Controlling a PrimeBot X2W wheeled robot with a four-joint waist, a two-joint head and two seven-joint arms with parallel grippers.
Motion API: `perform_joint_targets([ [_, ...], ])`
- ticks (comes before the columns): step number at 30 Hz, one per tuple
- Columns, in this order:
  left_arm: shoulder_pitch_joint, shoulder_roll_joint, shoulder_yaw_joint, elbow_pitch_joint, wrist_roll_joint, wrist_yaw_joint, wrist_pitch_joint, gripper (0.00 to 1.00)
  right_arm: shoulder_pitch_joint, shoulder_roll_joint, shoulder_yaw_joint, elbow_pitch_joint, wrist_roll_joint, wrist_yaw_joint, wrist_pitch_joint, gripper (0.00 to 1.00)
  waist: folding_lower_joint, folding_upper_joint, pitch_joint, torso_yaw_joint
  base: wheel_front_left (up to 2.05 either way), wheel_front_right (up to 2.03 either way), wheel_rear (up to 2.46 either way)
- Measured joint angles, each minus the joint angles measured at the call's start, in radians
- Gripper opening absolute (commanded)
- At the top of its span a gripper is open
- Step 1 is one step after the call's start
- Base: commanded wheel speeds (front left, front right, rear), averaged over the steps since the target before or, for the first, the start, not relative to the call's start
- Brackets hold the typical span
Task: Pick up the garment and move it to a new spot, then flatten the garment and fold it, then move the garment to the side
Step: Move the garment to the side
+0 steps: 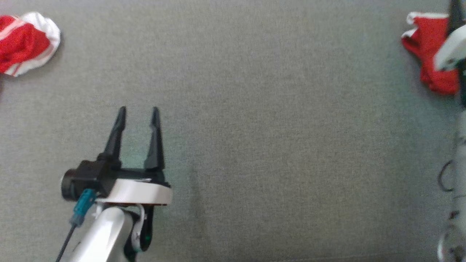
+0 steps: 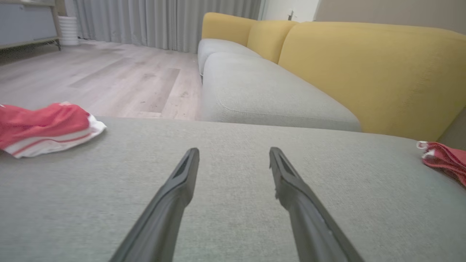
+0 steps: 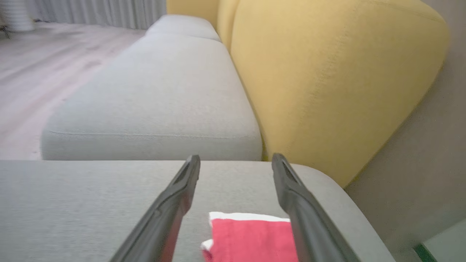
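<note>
From where I stand, the right gripper has its two dark fingers spread wide in its own wrist view, gripping nothing. The red garment, white along one edge, lies on the grey cushion just below them, at the bottom centre of that frame. In the head view it sits at the upper right, partly under the pale arm and near the cushion's end. The left gripper is at the lower left, also wide and empty, well apart from it. A second red-and-white garment lies bunched at the upper left.

I'd judge the red garment still to need handling, so the job now is to move in onto it cleanly. The right fingers should move in with the jaws wide, so that neither tip catches the white hem or drags a fold open. The left arm is best kept clear.
</note>
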Motion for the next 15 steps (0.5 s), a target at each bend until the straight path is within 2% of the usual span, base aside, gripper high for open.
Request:
perform_joint_targets([
  [8,0.081,0.012,0.048,0.059,-0.052,0.019,-0.017,1.00,0.174,0.100,0.133,-0.063,0.059,0.000,-0.090,1.00,-0.0002,0.0000,-0.121,0.017,0.00,0.00,0.00],
  [15,0.157,0.012,0.055,0.116,-0.075,0.027,-0.025,1.00,0.377,0.151,0.181,-0.151,0.073,0.000,-0.176,1.00,-0.0001,0.0000,-0.205,0.045,0.00,0.00,0.00],
])
